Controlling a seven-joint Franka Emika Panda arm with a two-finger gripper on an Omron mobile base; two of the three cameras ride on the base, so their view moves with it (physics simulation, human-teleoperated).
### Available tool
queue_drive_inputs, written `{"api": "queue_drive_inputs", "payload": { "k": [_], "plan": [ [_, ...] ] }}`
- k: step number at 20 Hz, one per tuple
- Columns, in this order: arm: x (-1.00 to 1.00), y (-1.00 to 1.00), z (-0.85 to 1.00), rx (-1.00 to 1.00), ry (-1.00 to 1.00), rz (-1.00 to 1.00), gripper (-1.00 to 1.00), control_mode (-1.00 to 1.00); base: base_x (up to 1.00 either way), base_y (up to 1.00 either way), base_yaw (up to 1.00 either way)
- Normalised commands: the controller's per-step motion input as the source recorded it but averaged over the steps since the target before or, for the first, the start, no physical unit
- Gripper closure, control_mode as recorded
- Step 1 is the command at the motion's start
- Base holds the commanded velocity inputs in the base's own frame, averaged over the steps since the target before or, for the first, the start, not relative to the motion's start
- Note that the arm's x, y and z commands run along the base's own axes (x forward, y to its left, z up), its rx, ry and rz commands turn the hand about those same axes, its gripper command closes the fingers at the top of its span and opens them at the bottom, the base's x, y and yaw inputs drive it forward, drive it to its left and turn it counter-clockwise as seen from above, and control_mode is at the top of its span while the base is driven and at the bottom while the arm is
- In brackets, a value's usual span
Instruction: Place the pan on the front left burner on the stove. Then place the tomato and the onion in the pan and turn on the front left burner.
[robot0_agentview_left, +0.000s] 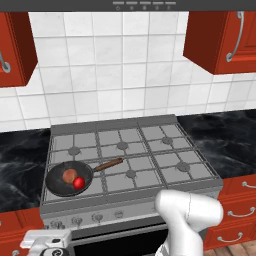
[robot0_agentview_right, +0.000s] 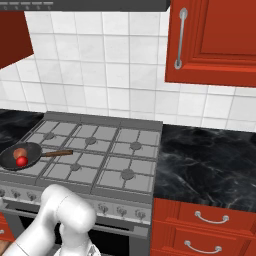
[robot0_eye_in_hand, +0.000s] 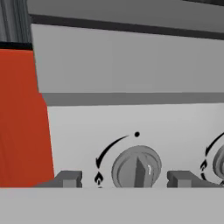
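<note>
The pan (robot0_agentview_left: 68, 178) is seen on the front left burner at the front left corner of the stove (robot0_agentview_left: 150, 150), its wooden handle pointed toward the middle of the cooktop. The onion (robot0_agentview_left: 69, 174) and the tomato (robot0_agentview_left: 79, 183) are both held inside the pan, just beside each other, with the tomato nearer the front edge. In the right base view the pan (robot0_agentview_right: 21, 155) is found at the stove's (robot0_agentview_right: 115, 150) left front corner, with the tomato (robot0_agentview_right: 21, 161) and onion (robot0_agentview_right: 20, 152) in it.

In the hand view the pincer (robot0_eye_in_hand: 124, 180) is positioned at the stove's front panel, directly before a round grey knob (robot0_eye_in_hand: 136, 167). Its two fingers (robot0_eye_in_hand: 69, 179) are spread on either side of the knob, apart from it, so nothing is pinched. A second knob (robot0_eye_in_hand: 219, 162) is partly seen at the right edge, and a red cabinet side (robot0_eye_in_hand: 22, 118) lies left of the panel.
</note>
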Motion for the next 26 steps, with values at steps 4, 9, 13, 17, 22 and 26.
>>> {"api": "queue_drive_inputs", "payload": {
  "k": [4,9,13,17,22,26],
  "plan": [
    [0.22,0.00,-0.11,0.01,0.02,0.00,-1.00,-1.00,0.00,0.00,0.00],
    [0.15,-0.05,-0.10,0.03,0.02,0.00,1.00,-1.00,0.00,0.00,0.00],
    [0.01,-0.44,-0.18,0.10,0.00,0.00,1.00,-1.00,0.00,0.00,0.00],
    [0.03,-0.58,-0.23,0.13,0.00,0.00,1.00,-1.00,0.00,0.00,0.00],
    [0.15,-0.48,-0.25,0.14,0.00,0.00,1.00,-1.00,0.00,0.00,0.00],
    [0.23,-0.32,-0.20,0.12,0.00,0.00,1.00,-1.00,0.00,0.00,0.00]
  ]
}}
